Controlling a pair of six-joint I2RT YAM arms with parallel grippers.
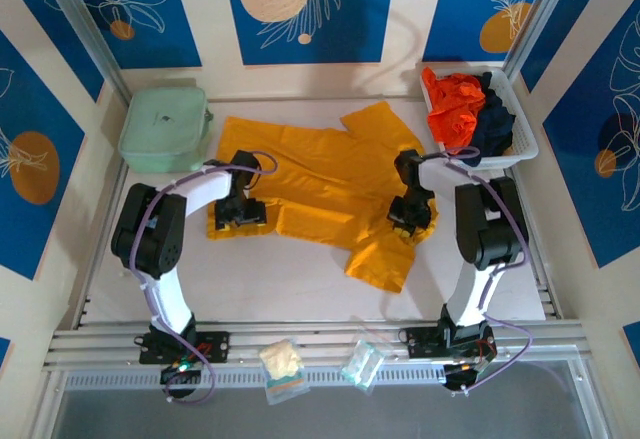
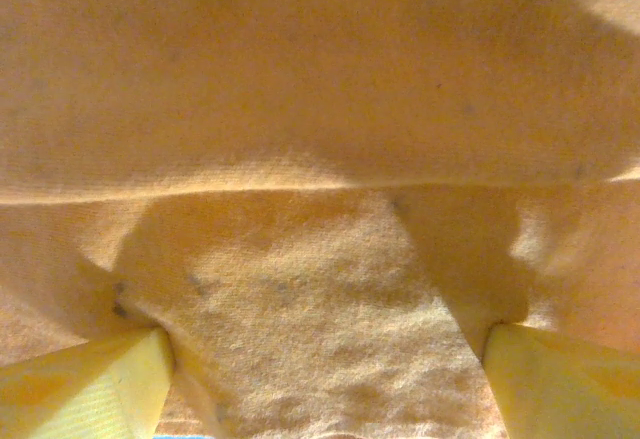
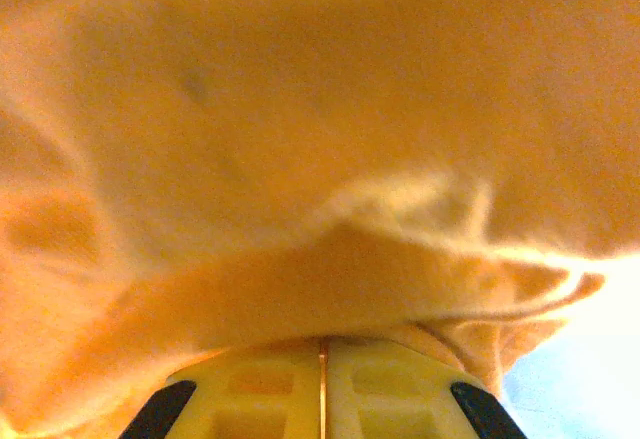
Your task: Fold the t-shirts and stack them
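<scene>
Step in hand: straightening the golden-yellow cloth t-shirt (image 1: pixel 320 174), which is spread, its lower edge still rucked, across the middle of the frame on the white table (image 1: pixel 250 279). The left gripper (image 1: pixel 240 215) sits on the shirt's lower-left edge. In the left wrist view its yellow fingers (image 2: pixel 90 389) are spread wide with cloth lying between them, nothing clamped. The right gripper (image 1: pixel 406 221) is at the shirt's right side, just above the lower sleeve. In the right wrist view its jaws are pressed together on a thin orange seam with cloth bunched at the tips, so it looks closed on a pinch of shirt. The bright orange-red t-shirt (image 1: pixel 455 104) and dark navy t-shirt (image 1: pixel 497 119) lie crumpled in the white plastic basket (image 1: pixel 527 147), upper right, not yet handled. Next move, as a judgement: the right gripper must let go, then the shirt be spread out flatter before folding. A rucked edge would skew the fold.
</scene>
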